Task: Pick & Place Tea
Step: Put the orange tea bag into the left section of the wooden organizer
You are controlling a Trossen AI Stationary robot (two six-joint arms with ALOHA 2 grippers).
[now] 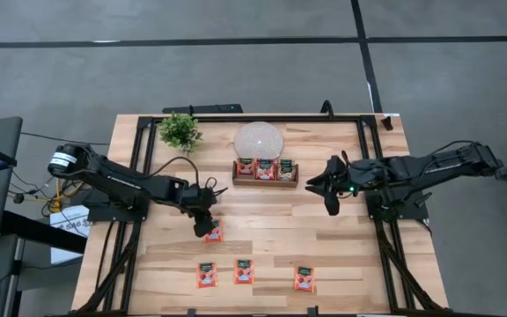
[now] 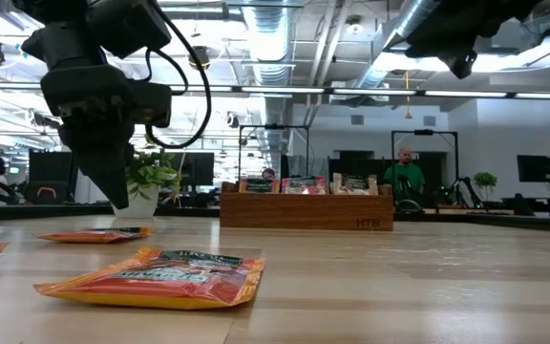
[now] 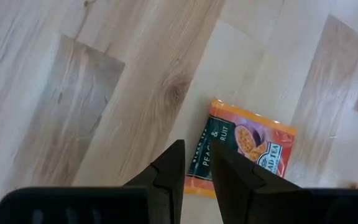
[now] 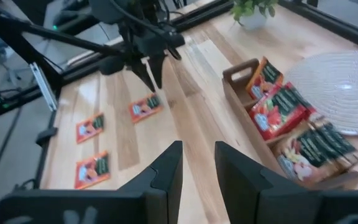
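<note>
Up at the far edge of the tabletop (image 1: pixel 341 224) sit a small potted plant (image 1: pixel 180 131), a round white disc (image 1: pixel 259 141) and, just in front of the disc, the brown wooden tray (image 1: pixel 265 179) with tea packets standing in its three compartments.

Four red-orange sachets lie flat on the bare wood. One sachet (image 1: pixel 213 232) is left of the table's middle, directly under the left gripper (image 1: pixel 206 224), whose fingers (image 3: pixel 166 175) hang just above its left edge with a narrow gap between them, gripping nothing (the low view shows the tips clear of the wood). That sachet is close to square, so no long axis stands out; its printed label runs nearly along the floorboard-like grain. Three more sachets (image 1: pixel 243 271) form a loose row along the near edge.

The right gripper (image 1: pixel 332 195) waits in the air over the right half, fingers (image 4: pixel 166 171) slightly apart and empty, nothing near it.
</note>
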